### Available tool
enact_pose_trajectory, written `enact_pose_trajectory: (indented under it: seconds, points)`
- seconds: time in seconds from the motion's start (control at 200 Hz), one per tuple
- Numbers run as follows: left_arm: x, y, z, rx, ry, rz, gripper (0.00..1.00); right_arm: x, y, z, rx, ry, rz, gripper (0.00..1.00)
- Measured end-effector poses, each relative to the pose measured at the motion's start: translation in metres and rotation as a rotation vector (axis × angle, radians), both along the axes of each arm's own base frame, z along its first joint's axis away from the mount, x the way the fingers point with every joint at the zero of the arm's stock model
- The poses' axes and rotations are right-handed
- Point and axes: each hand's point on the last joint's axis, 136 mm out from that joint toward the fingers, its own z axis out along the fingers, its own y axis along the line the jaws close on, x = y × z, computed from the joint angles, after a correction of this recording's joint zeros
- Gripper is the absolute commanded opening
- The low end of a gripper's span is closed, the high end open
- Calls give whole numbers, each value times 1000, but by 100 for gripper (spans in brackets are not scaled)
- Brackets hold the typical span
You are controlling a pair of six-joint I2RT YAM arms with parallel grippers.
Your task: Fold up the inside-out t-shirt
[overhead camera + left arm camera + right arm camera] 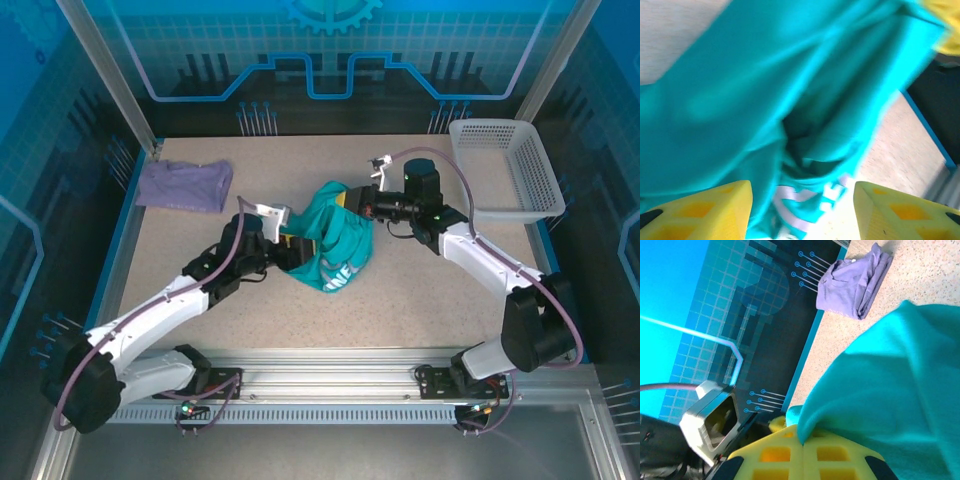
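T-shirt (335,240), soft, light and limp, hangs bunched over the middle of the table (420,300), one edge pinched in the clenched right gripper (802,437), left gripper (802,200) parted around a fold, gripping nothing; probably best taken at hem or shoulder seams, since loose cloth slumps.

White arm links (150,318), black joints (540,335), purple cables (228,238); yellow fingers (700,212) (square recessed pockets on faces).

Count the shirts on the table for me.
2: a teal-green cotton t-shirt with white print, bunched at the middle of the table, and a folded lavender-purple shirt near its far left corner. The bunch could hide another.
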Motion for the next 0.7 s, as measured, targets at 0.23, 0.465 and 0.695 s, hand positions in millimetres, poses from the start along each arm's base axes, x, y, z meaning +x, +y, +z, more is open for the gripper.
enact_pose_trajectory:
  seconds: [0.23,0.465,0.695]
  points:
    - [10,-34,2,25,-20,-106,56,1,0,0,12,27,-8,0]
    - [32,-53,-10,56,-3,-130,26,1,0,1,16,35,-10,0]
    - [41,-59,-7,52,-2,-127,0,6,-7,-4,-60,28,-52,41]
